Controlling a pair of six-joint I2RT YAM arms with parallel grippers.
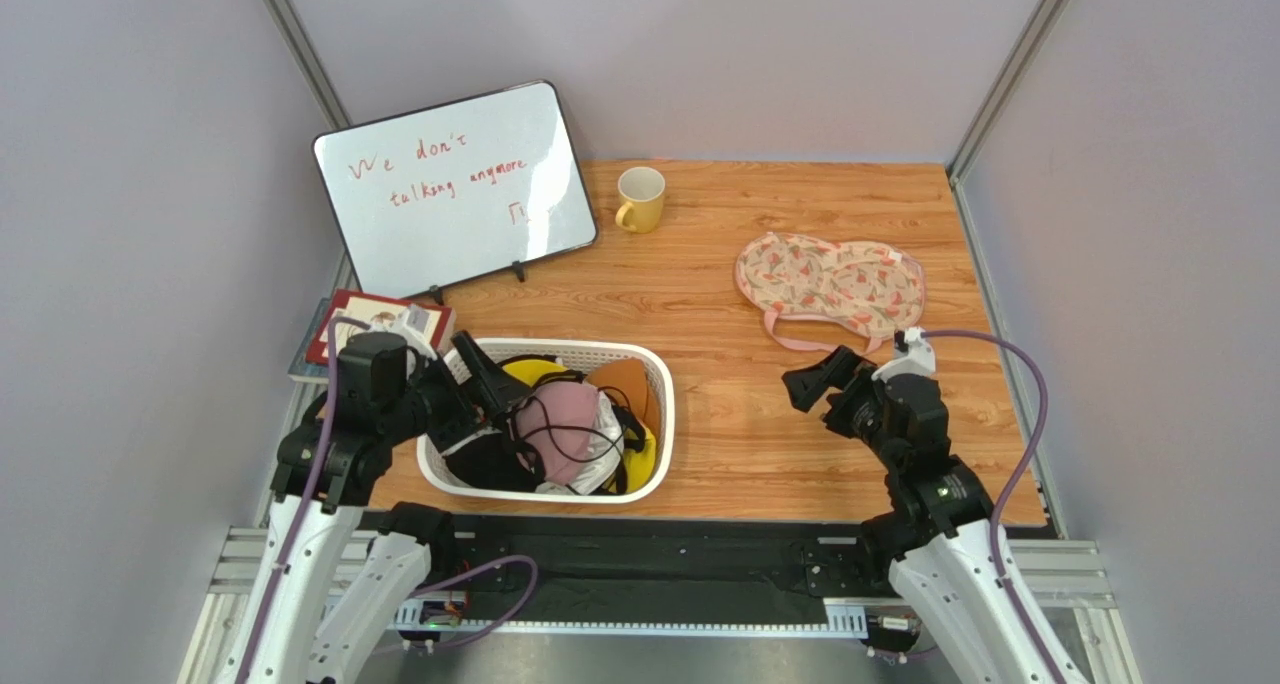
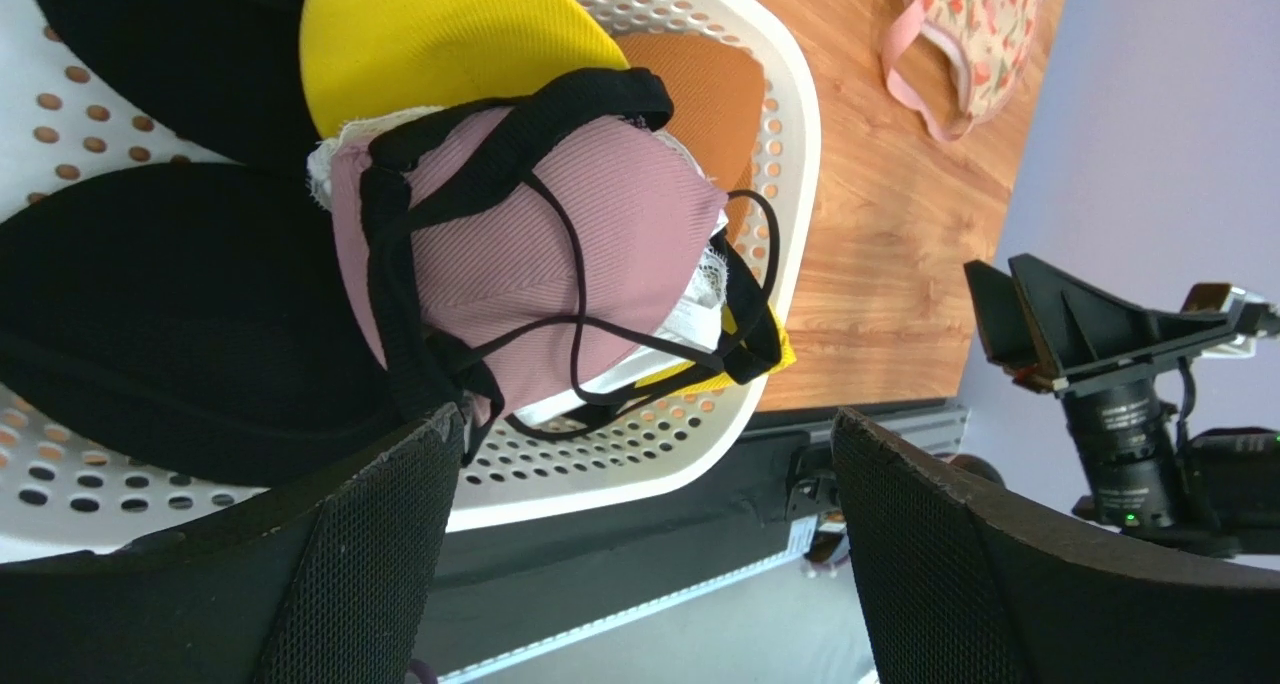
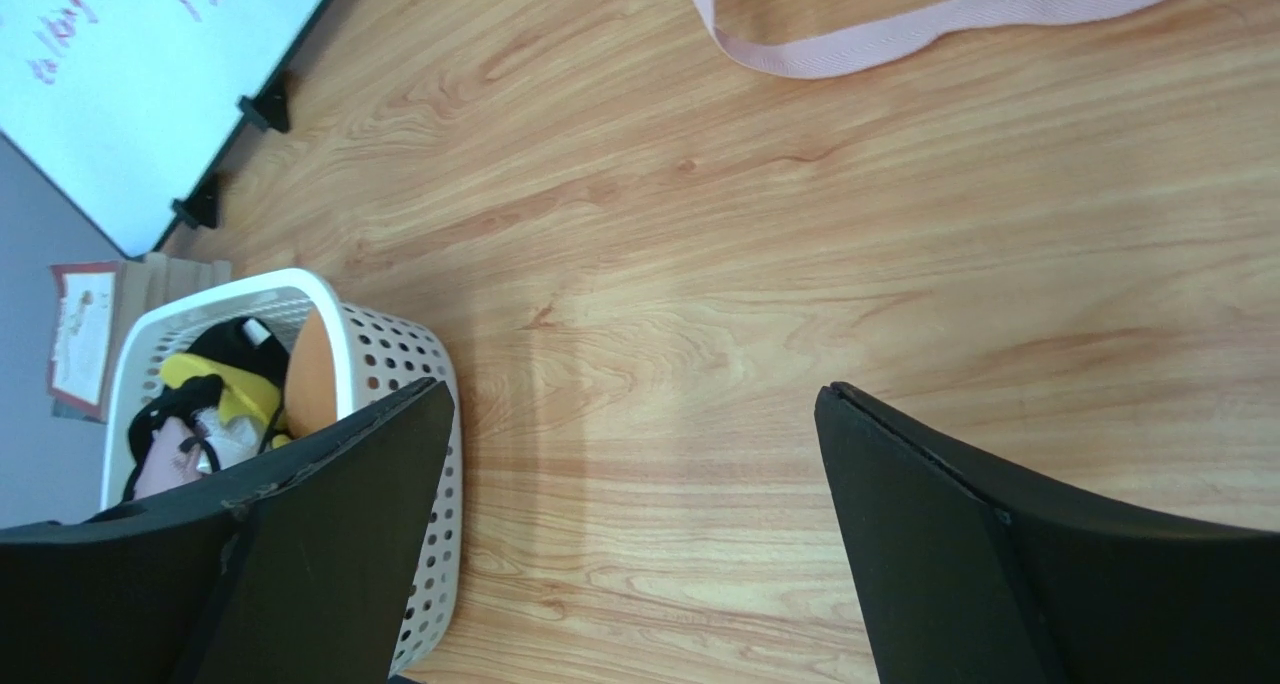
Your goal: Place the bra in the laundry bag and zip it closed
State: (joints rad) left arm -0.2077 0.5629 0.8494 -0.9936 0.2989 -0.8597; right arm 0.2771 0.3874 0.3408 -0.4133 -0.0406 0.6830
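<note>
The pale pink bra with thin black straps lies on top of the clothes in the white basket. It fills the middle of the left wrist view. My left gripper is open and empty over the basket's left side, just short of the bra. The cream printed laundry bag lies flat at the back right, its pink loop trailing toward me. Its corner shows in the left wrist view. My right gripper is open and empty above bare wood, between basket and bag.
The basket also holds yellow, orange and black garments. A whiteboard stands at the back left, a yellow mug beside it. A red booklet lies left of the basket. Grey walls close three sides.
</note>
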